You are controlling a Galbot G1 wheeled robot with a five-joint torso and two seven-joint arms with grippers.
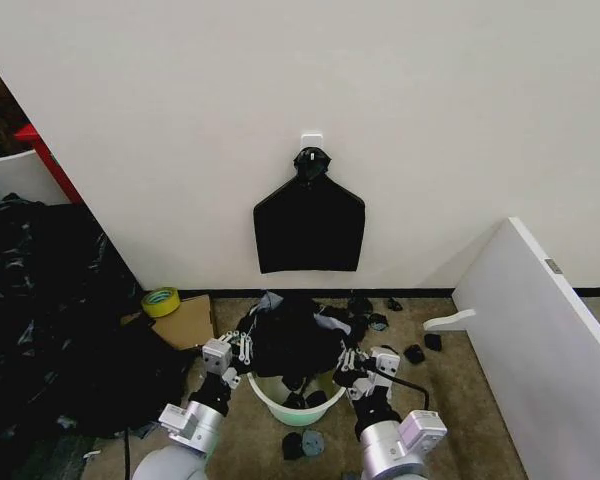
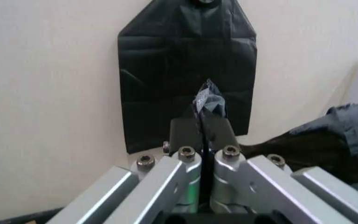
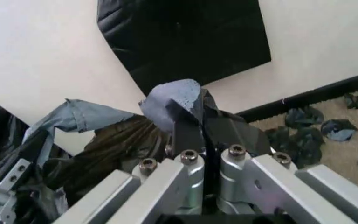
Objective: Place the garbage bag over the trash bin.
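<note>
From the head view the room is a plain cream wall meeting a brownish carpeted floor (image 1: 480, 420), with a dark skirting strip along the bottom. A flat black plastic sheet (image 1: 309, 225) hangs from a small white hook (image 1: 311, 140) on the wall. To the robot's right a flat white panel (image 1: 540, 330) leans across the floor; to its left lies a huge glossy black plastic heap (image 1: 50, 320), with a roll of yellow tape (image 1: 160, 301) on a piece of brown cardboard (image 1: 188, 322) beside it. Small black plastic scraps (image 1: 414, 353) dot the carpet near the wall. The round cream-white plastic trash bin (image 1: 280, 400) stands low in the middle, and the large thin black garbage bag (image 1: 290, 335) is bunched over its far rim and mouth, stretched between the two arms. The left gripper (image 1: 242, 347) pinches the bag's left edge, the right gripper (image 1: 350, 360) its right edge. In the left wrist view the left gripper (image 2: 205, 112) has its black fingers (image 2: 182, 133) pressed together on a thin crumpled fold of the bag, with the hanging sheet (image 2: 166, 70) behind. In the right wrist view the right gripper (image 3: 195, 109) is clamped on a pale, glinting fold of the bag (image 3: 104, 149), which trails away towards the far gripper; scraps (image 3: 328, 128) lie by the skirting. I can read no writing anywhere.
</note>
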